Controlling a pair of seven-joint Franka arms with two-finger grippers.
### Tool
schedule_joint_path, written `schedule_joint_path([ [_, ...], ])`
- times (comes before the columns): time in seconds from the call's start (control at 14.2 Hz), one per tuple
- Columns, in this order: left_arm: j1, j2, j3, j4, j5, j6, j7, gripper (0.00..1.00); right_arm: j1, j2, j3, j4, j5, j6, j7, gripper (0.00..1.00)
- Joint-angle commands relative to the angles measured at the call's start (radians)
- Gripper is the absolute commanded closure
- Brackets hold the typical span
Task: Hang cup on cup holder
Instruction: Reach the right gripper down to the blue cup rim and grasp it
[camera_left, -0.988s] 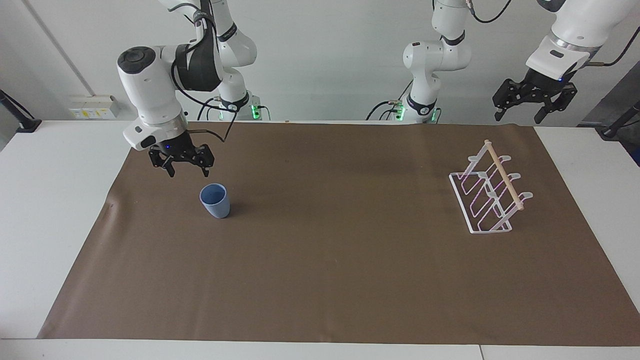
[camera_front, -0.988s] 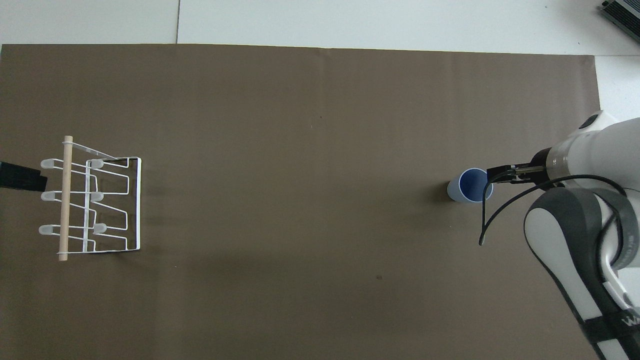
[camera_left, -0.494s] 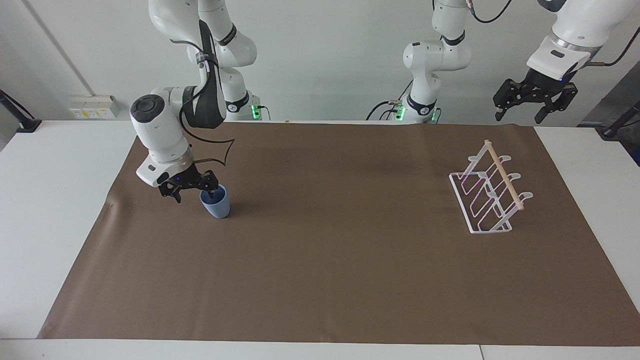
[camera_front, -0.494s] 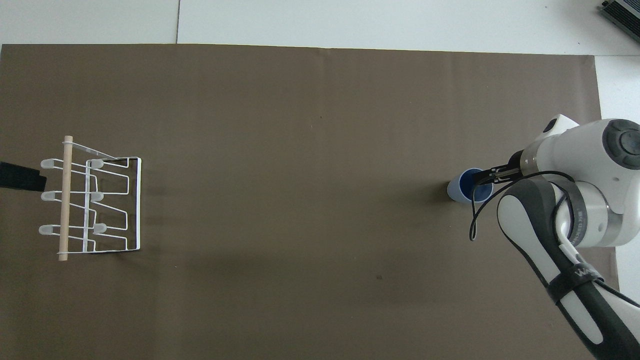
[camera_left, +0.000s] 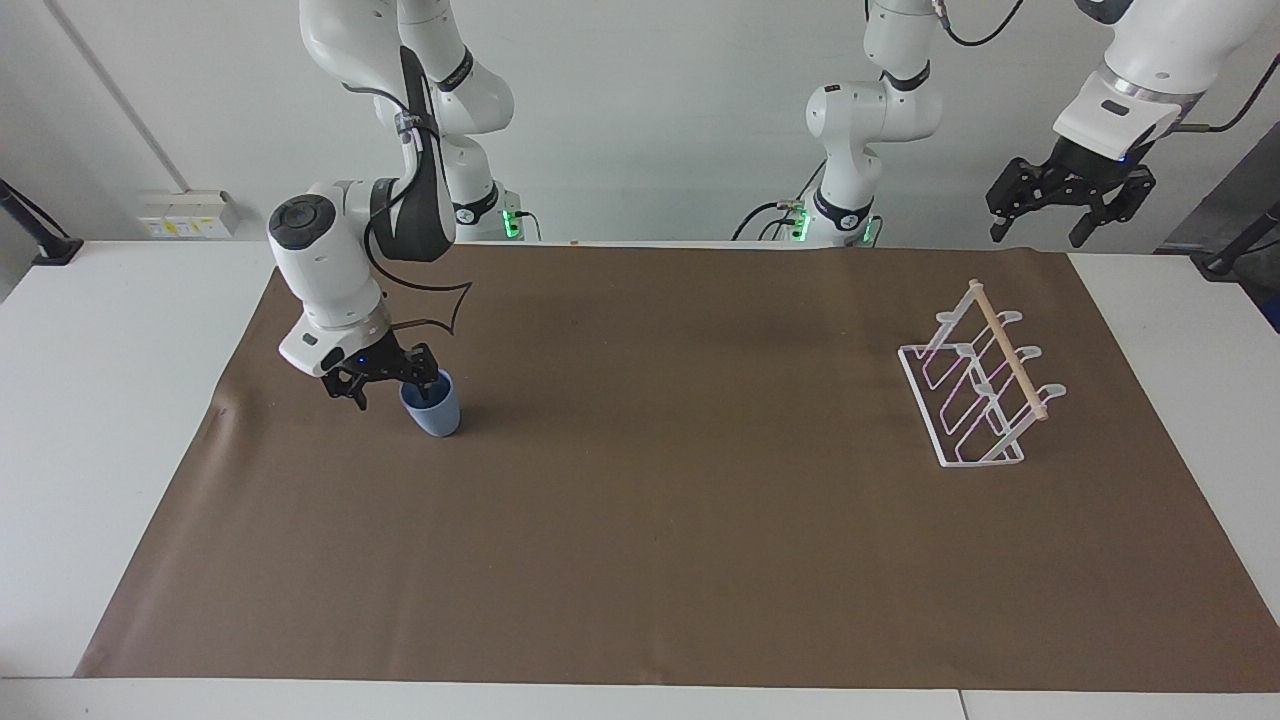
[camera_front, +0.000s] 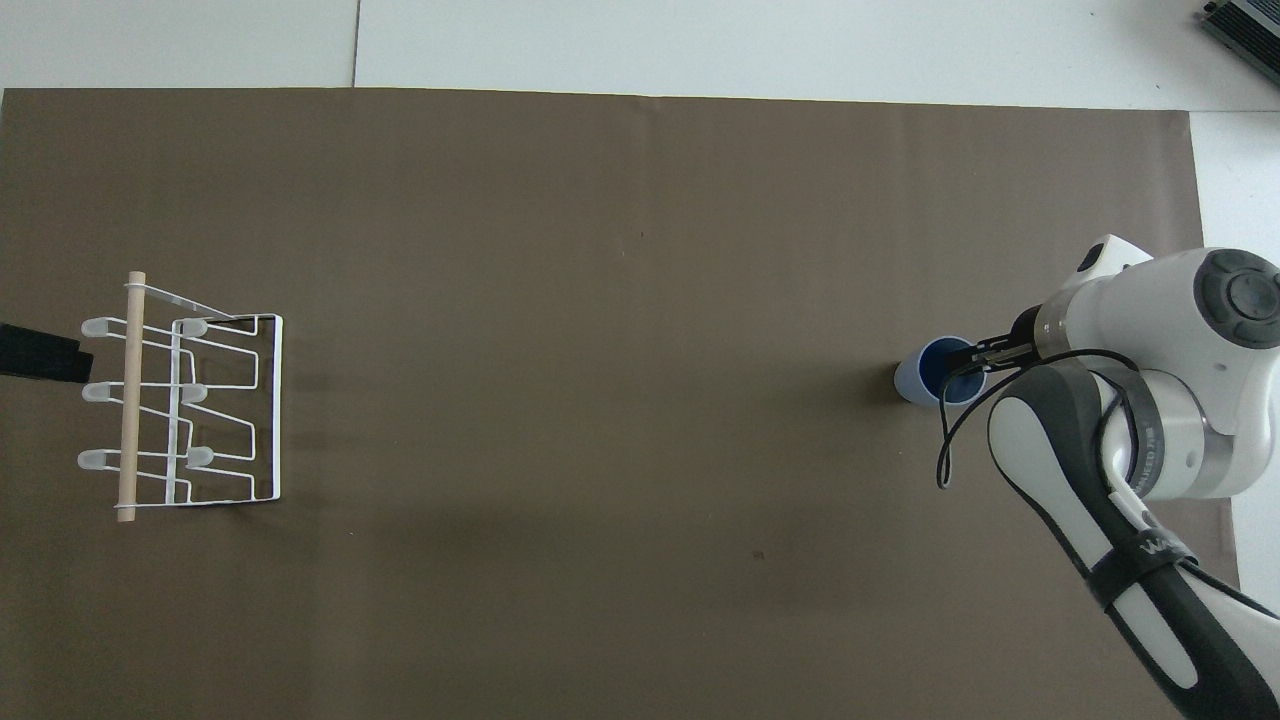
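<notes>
The light-blue cup (camera_left: 436, 413) (camera_front: 915, 378) stands upright on the brown mat toward the right arm's end of the table. My right gripper (camera_left: 392, 389) (camera_front: 975, 356) is down at its rim. Its fingers are apart and straddle the cup's wall: one fingertip (camera_left: 425, 381) dips inside the mouth, the other hangs outside. The white wire cup holder (camera_left: 975, 385) (camera_front: 185, 405) with its wooden dowel stands toward the left arm's end, with nothing on its prongs. My left gripper (camera_left: 1068, 213) (camera_front: 38, 352) waits open, high in the air beside the holder.
A brown mat (camera_left: 650, 520) covers most of the white table (camera_left: 120, 400). The wide stretch of mat between cup and holder carries nothing. A cable loops from the right wrist close to the cup.
My right gripper has come down from above the mat beside the cup to the cup's rim, one finger entering the mouth. Cup, holder and left arm have not moved.
</notes>
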Motion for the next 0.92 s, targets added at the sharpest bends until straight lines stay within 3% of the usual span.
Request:
schedule_joint_path([
  [0.0, -0.003, -0.027, 0.004, -0.033, 0.011, 0.011, -0.009, 0.0, -0.008, -0.007, 0.004, -0.018, 0.024, 0.021, -0.043, 0.49],
  [0.21, -0.003, -0.027, 0.002, -0.033, 0.011, 0.011, -0.009, 0.0, -0.006, -0.007, 0.006, -0.023, 0.032, 0.021, -0.043, 0.68],
  [0.35, -0.003, -0.027, 0.002, -0.032, 0.011, 0.011, -0.009, 0.0, -0.005, -0.007, 0.006, -0.023, 0.032, 0.021, -0.032, 1.0],
  [0.63, -0.01, -0.031, 0.002, -0.026, 0.011, 0.009, -0.003, 0.0, -0.003, -0.007, 0.006, -0.006, 0.069, -0.008, -0.027, 1.0],
  [0.85, -0.015, -0.031, 0.001, -0.026, 0.011, 0.001, -0.004, 0.0, 0.0, -0.016, 0.016, 0.126, 0.076, -0.178, -0.032, 1.0],
])
